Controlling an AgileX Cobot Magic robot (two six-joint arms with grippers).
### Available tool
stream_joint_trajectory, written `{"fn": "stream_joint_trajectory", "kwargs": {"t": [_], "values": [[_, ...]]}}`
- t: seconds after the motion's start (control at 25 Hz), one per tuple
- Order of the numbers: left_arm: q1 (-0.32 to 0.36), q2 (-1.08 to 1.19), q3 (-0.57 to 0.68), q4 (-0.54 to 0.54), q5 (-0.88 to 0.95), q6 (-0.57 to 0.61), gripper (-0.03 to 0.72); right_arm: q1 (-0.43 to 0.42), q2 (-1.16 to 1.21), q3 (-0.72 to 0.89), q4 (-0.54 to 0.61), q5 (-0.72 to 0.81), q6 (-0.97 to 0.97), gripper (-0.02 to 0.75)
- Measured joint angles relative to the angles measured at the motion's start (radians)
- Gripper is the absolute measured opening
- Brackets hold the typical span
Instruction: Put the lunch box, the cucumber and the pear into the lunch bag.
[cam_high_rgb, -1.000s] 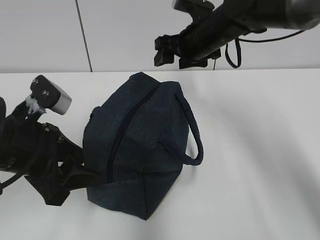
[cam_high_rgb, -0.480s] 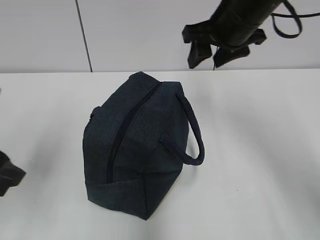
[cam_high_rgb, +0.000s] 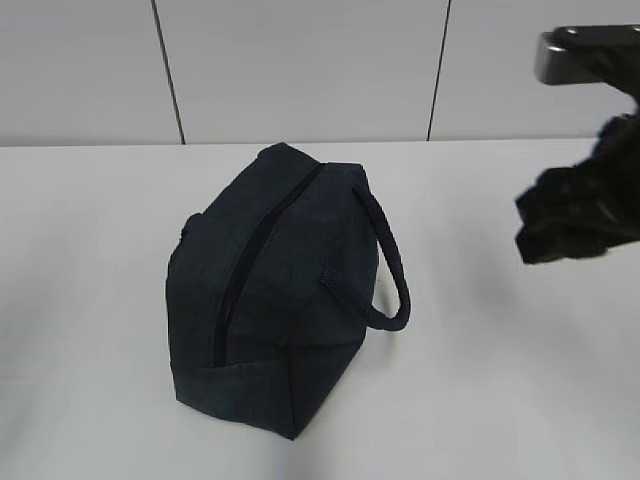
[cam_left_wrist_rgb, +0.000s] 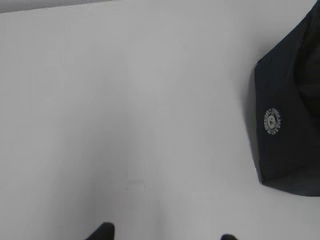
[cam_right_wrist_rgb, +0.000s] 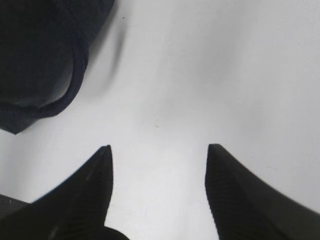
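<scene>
A big dark blue lunch bag (cam_high_rgb: 275, 290) sits on the white table (cam_high_rgb: 500, 380). It lies a bit left of the middle. Its zipper (cam_high_rgb: 248, 262) runs along the top and looks closed. One loop handle (cam_high_rgb: 390, 265) sticks out on the bag's right side and curves down toward the table.

I cannot see the lunch box, the cucumber or the pear anywhere. They may be in the bag, but I cannot tell.

The right arm (cam_high_rgb: 585, 200) hangs in the air on the right side, well apart from the bag. It looks dark and blurry from out here. Up close, the right gripper (cam_right_wrist_rgb: 159, 150) has its two black fingers spread wide with nothing between them. Only bare table shows in the gap. The bag and its handle (cam_right_wrist_rgb: 75, 75) are off to the upper left of the fingers, not touching them.

The left arm does not show from the outside camera. In its own wrist camera, only the two dark tips of the left gripper (cam_left_wrist_rgb: 164, 232) peek in at the bottom edge. They stand far apart, with white table between them. The bag (cam_left_wrist_rgb: 290, 115) is away at the right edge there, and a little round white logo (cam_left_wrist_rgb: 273, 121) shows on its side. The bag is well apart from those tips too.
</scene>
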Motion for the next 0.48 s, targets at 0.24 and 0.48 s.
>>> {"fn": "stream_joint_trajectory", "kwargs": {"t": [0.24,0.48], "values": [[0.000,-0.230,0.000,-0.023,0.163,0.006,0.359,0.008,-0.477,0.243,-0.032,0.006,-0.004,0.449],[0.000,-0.385,0.000,-0.111,0.229,0.163,0.358,0.008,-0.916,0.408,-0.051,0.145,-0.011,0.449]]}}
